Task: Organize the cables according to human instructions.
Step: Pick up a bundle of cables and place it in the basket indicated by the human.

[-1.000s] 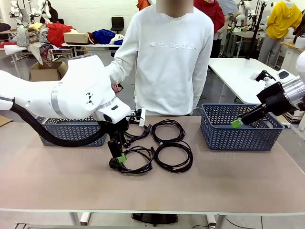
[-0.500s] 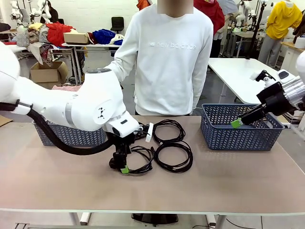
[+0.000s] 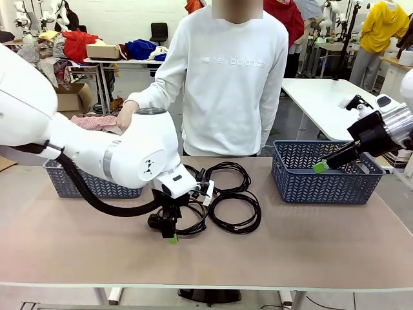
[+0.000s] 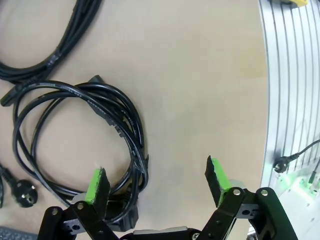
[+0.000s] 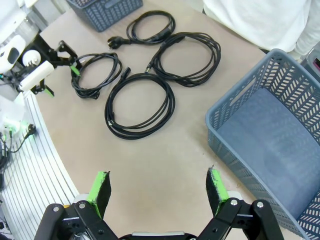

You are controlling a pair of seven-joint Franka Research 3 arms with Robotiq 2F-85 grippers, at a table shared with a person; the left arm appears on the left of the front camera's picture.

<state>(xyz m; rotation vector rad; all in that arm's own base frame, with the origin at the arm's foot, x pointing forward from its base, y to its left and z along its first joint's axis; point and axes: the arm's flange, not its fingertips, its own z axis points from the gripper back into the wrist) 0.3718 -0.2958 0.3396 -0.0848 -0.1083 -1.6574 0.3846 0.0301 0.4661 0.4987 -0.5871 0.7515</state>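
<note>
Here, low and left of centre in the front view, our left gripper (image 3: 171,234) stands spread wide and empty over the nearest of the cables (image 3: 190,219). In its wrist view one pad (image 4: 97,182) seems to touch that loop, though we cannot be sure. Our arm hides part of the far-left coil. The loops lie flat and roughly round. At the right edge, our right gripper (image 3: 321,167) hangs open and empty by the blue basket (image 3: 322,187).

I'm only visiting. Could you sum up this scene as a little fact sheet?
Table: beige tabletop, a blue lattice plastic basket at each end
Cables: four coiled black power cords, all on the table
Left gripper: open, low, jaws astride the near-left coil
Right gripper: open, empty, hovers at the right end
Person: white sweatshirt, standing opposite
</note>
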